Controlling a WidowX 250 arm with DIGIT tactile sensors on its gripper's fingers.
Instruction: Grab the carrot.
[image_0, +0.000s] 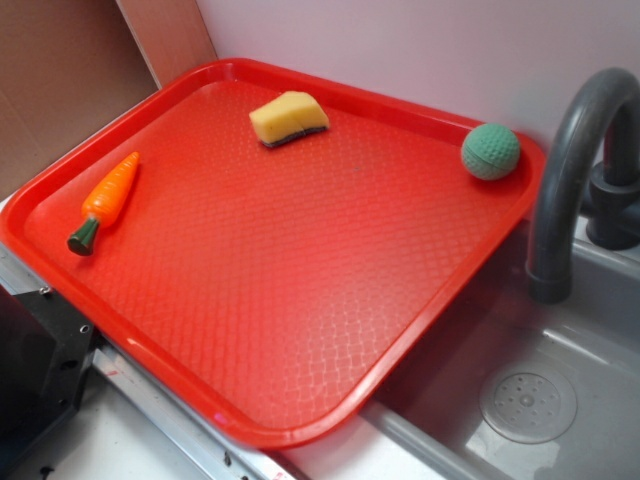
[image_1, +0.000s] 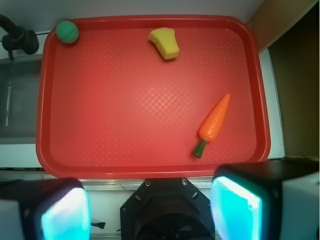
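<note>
1. Gripper (image_1: 150, 210): wide open, empty, high above the tray (image_1: 150, 165).
2. Carrot (image_1: 215, 122): flat near the tray's edge, untouched.
3. Step: approach. Next: centring over the orange body, turning to straddle it, then descent.

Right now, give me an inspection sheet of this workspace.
Surface: red tray with textured floor, overhanging a grey sink.
Job's things: carrot lying flat near one tray edge, stem cap toward the rim, untouched.
Clutter: yellow sponge wedge and green ball, both apart from the carrot.
Gripper: gripper open, above the tray's near edge, holding nothing.
Cables: nothing seen.
Surroundings: grey faucet, pale wall, brown board.
</note>
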